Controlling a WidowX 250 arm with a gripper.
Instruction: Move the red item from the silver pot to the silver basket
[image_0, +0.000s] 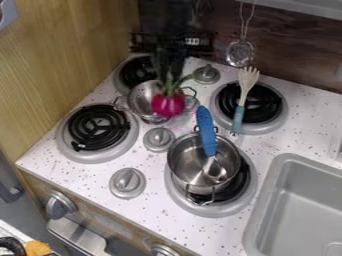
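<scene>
The silver basket (141, 103) sits by the back-left burner (121, 80), presumably to receive the red item (168, 105). Above it, the end effector (169, 75) looks nearly closed, pinching the green leaves, likely so the round body hangs free for release. The silver pot (183, 164), a blue-handled spoon (206, 131) leaning inside, seems the source. The red item hangs just below the end effector, near the basket's right rim.

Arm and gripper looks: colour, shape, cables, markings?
The arm is black, a dark upright shape. The gripper is also black, narrower than the arm above. I can't make out any cables or markings on either.
</scene>
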